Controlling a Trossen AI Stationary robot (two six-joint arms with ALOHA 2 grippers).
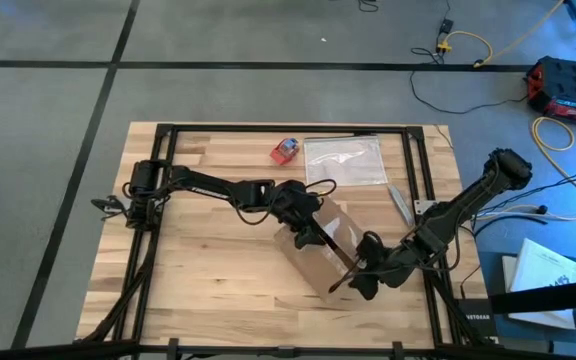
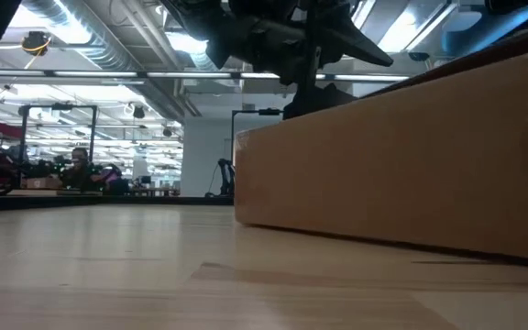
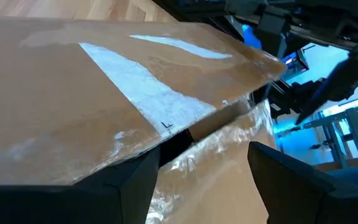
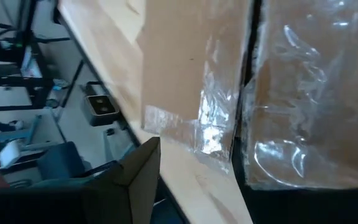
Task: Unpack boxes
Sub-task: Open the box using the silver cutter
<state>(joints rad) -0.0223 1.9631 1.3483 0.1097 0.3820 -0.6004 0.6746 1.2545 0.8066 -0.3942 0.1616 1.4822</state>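
Cardboard box lay in the lower right of the centre in the high view, on the wooden bench, turned at an angle to the bench edges. Both arms met over it. The left gripper stood at the upper left end of the box, and in its wrist view the two dark fingers were spread partly apart, with a taped flap edge between them; whether they really pinched the flap I could not tell. The right gripper was at the lower right end of the box, near the bench edge. Its wrist view showed the taped seam and one dark finger only, so its state I could not tell.

I judged that the arms took opposite ends so that one could steady the box while the other worked on the flaps; the seam looked a little parted, with a dark gap under the flap.

Above the box, in the upper middle of the high view, a clear plastic bag lay flat, and just beside it on the left a small red-and-blue object. The bag lay close to the box but not on it, probably to keep the working place free.

By count: one box, one bag, two small objects (one red-and-blue, one grey), two grippers.
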